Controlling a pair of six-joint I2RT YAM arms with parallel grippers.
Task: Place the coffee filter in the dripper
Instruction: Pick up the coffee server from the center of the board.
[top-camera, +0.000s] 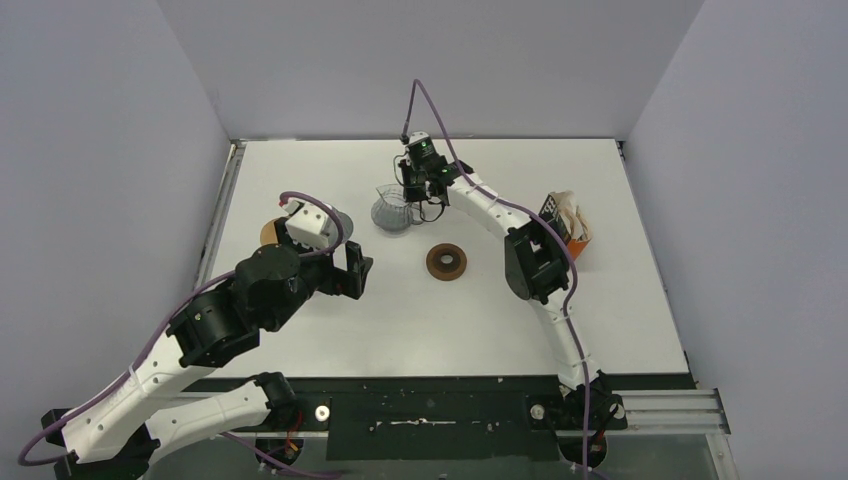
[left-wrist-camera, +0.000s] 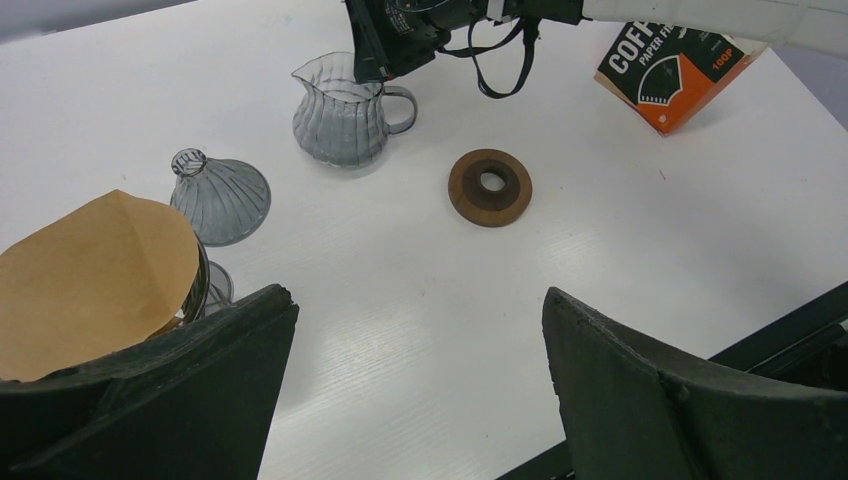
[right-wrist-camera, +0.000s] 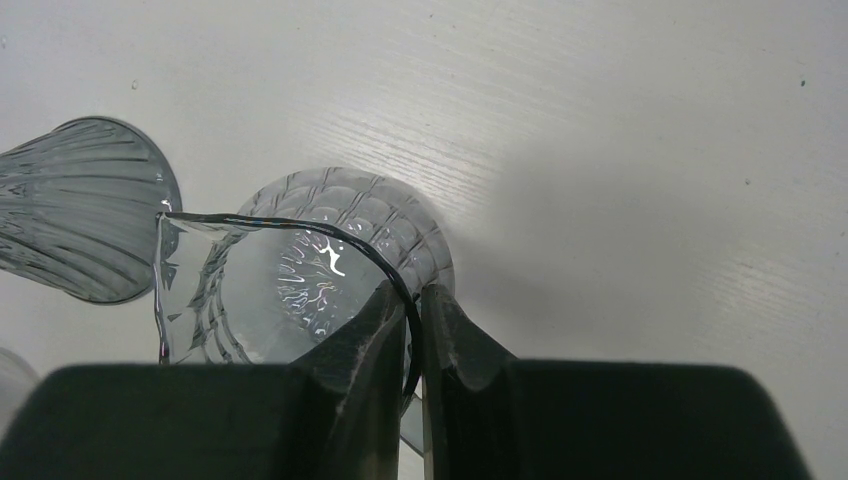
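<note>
Smoky-grey dripper (left-wrist-camera: 222, 195) is sitting mouth-down on the desk (top-camera: 480, 330) just left of the jug (left-wrist-camera: 340, 120), nearer the left gripper (left-wrist-camera: 417, 300) hanging wide open, while the right gripper (right-wrist-camera: 412, 295) is pinching the jug rim; filter (top-camera: 566, 203) seemingly poking white from the box (top-camera: 578, 238) far right.

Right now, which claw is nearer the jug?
Right. The right claw is pinched on the rim of the jug; the left claw hangs open well apart from it, beside the tan filter.
</note>
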